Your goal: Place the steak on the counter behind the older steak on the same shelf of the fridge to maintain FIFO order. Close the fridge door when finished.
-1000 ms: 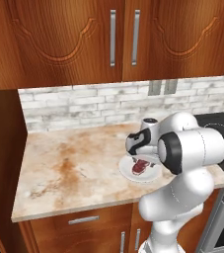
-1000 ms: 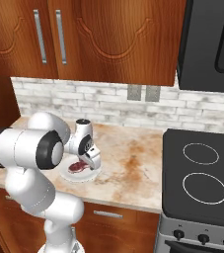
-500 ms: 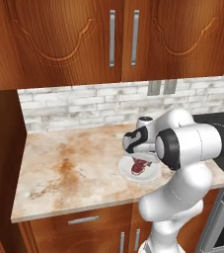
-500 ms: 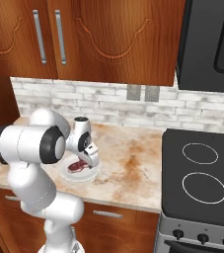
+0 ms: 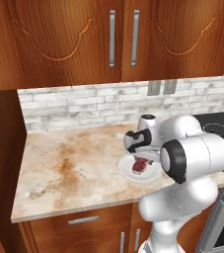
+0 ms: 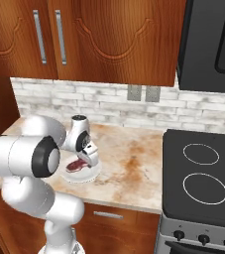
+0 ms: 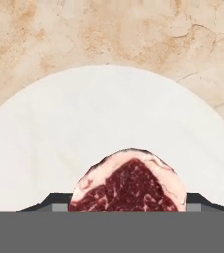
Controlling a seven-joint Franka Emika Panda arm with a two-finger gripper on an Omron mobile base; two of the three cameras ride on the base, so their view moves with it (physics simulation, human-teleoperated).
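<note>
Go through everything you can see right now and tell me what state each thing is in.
steak: held just above the plate, fingertips at either side.
plate: flat on the counter.
gripper: down at the steak, holding it.
counter: bare apart from the plate.
upper cabinet doors: shut.
stove: burners bare.

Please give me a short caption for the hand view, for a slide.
Raw marbled steak held just over a white plate on the beige counter, seen from just above.

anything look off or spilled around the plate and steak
Nothing stands out. The steak is held just above the white plate, which sits level on the counter, with the claw low over it. No spill shows.
</note>
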